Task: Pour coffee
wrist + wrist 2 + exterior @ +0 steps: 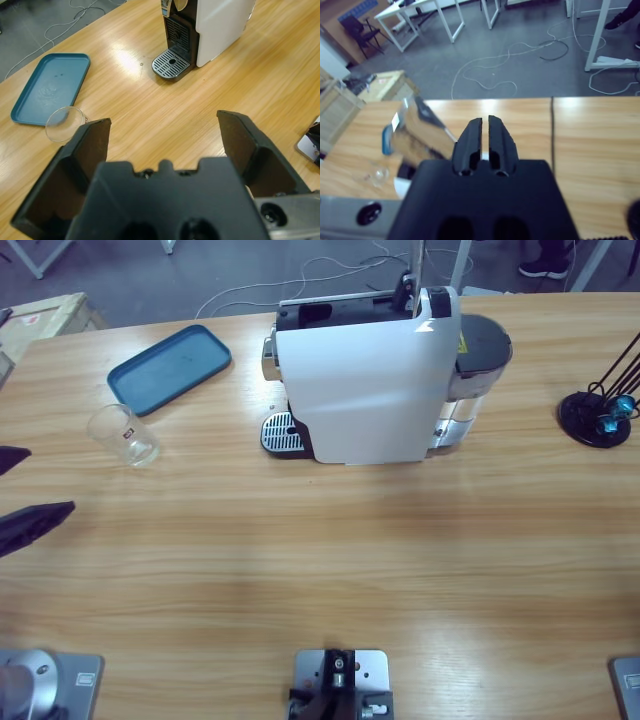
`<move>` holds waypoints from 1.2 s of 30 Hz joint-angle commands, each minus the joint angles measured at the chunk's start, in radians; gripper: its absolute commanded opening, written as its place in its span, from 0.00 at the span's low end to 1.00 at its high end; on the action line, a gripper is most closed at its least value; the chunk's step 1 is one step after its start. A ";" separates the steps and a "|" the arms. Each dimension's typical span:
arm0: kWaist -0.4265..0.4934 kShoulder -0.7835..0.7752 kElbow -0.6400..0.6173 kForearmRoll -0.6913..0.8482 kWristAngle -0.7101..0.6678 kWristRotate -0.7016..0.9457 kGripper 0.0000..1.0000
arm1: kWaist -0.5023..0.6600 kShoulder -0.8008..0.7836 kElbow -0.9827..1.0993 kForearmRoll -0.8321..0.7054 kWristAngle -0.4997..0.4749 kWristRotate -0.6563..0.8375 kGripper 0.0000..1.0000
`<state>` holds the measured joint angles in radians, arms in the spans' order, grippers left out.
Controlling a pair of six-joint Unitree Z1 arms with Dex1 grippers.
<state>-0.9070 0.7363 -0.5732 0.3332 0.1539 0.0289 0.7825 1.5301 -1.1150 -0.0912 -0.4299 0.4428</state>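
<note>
The coffee machine (pixel 375 380) stands at the far middle of the table (pixel 320 570), its drip grate (pixel 281 433) bare. The glass cup (pixel 124 435) stands well to its side, just beside the blue tray (pixel 168 367). The left gripper (pixel 162 132) has its 2 jaws wide apart, holding nothing. The right gripper (pixel 485 131) has its jaws pressed together, empty. A black stand (pixel 600 415) is near the opposite edge.

Bright overhead light, glare on table (pixel 125 57), w/ soft shadows
</note>
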 commanded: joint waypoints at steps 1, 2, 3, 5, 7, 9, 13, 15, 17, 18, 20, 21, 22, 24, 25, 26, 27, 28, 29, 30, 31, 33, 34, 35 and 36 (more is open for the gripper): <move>-0.006 0.019 0.027 -0.011 0.001 -0.001 0.91 | 0.052 0.193 -0.134 -0.085 0.080 0.020 0.00; -0.006 0.021 0.027 -0.011 0.002 0.000 0.91 | 0.068 0.203 -0.146 -0.087 0.087 0.018 0.00; -0.006 0.021 0.027 -0.011 0.002 0.000 0.91 | 0.088 0.214 -0.157 -0.087 0.089 0.017 0.00; -0.007 0.021 0.027 -0.011 0.001 0.000 0.91 | 0.121 0.228 -0.170 -0.087 0.090 0.016 0.00; -0.007 0.018 0.028 -0.011 0.001 0.000 0.91 | 0.157 0.248 -0.184 -0.082 0.086 0.009 0.00; -0.006 0.017 0.028 -0.013 0.001 -0.001 0.91 | 0.177 0.286 -0.182 -0.080 0.079 0.007 0.00; -0.006 0.009 0.029 -0.013 0.001 -0.001 0.91 | 0.181 0.346 -0.192 -0.087 0.078 0.008 0.00; -0.006 0.011 0.029 -0.013 0.001 -0.001 0.91 | 0.181 0.367 -0.189 -0.087 0.075 0.008 0.00; -0.006 0.010 0.030 -0.013 0.002 -0.001 0.91 | 0.181 0.350 -0.184 -0.085 0.064 -0.006 0.00; -0.007 0.011 0.030 -0.013 0.002 -0.001 0.91 | 0.181 0.322 -0.190 -0.070 0.067 -0.029 0.00; -0.007 0.020 0.029 -0.014 0.003 -0.001 0.91 | 0.188 0.263 -0.224 0.007 0.084 -0.070 0.00; -0.007 0.017 0.029 -0.014 0.003 -0.001 0.91 | 0.212 0.220 -0.249 0.074 0.082 -0.103 0.00; -0.006 0.009 0.031 -0.014 0.003 -0.002 0.91 | 0.228 0.181 -0.249 0.108 0.075 -0.123 0.00; -0.007 -0.001 0.033 -0.015 0.003 -0.003 0.91 | 0.243 0.080 -0.218 0.148 0.048 -0.146 0.00; -0.007 0.000 0.033 -0.016 0.003 -0.002 0.91 | 0.244 0.034 -0.197 0.151 0.038 -0.148 0.00; -0.007 0.003 0.033 -0.016 0.003 -0.001 0.91 | 0.244 -0.021 -0.177 0.150 0.025 -0.148 0.00; -0.006 0.006 0.032 -0.016 0.002 -0.001 0.91 | 0.244 -0.062 -0.166 0.150 0.017 -0.148 0.00; -0.007 0.006 0.032 -0.016 0.002 -0.001 0.91 | 0.235 -0.102 -0.133 0.150 -0.007 -0.148 0.00; -0.006 0.006 0.032 -0.016 0.002 -0.001 0.91 | 0.211 -0.124 -0.100 0.148 -0.028 -0.142 0.00; -0.007 0.007 0.032 -0.016 0.002 -0.001 0.91 | 0.176 -0.145 -0.055 0.142 -0.054 -0.122 0.00; -0.006 0.008 0.032 -0.016 0.002 -0.001 0.91 | 0.144 -0.149 -0.021 0.133 -0.064 -0.105 0.00; -0.006 0.007 0.032 -0.016 0.002 -0.001 0.91 | 0.085 -0.125 0.029 0.089 -0.045 -0.080 0.00; -0.006 0.006 0.032 -0.016 0.001 -0.002 0.91 | 0.065 -0.096 0.028 0.079 -0.029 -0.067 0.00; -0.007 0.009 0.032 -0.016 0.001 -0.002 0.91 | 0.048 -0.061 0.024 0.068 -0.012 -0.043 0.00; -0.006 0.010 0.032 -0.017 0.001 -0.002 0.91 | 0.035 -0.018 0.016 0.057 -0.005 -0.011 0.00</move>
<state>-0.9072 0.7363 -0.5711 0.3235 0.1539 0.0289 0.9264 1.4127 -1.1752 0.0293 -0.4640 0.3333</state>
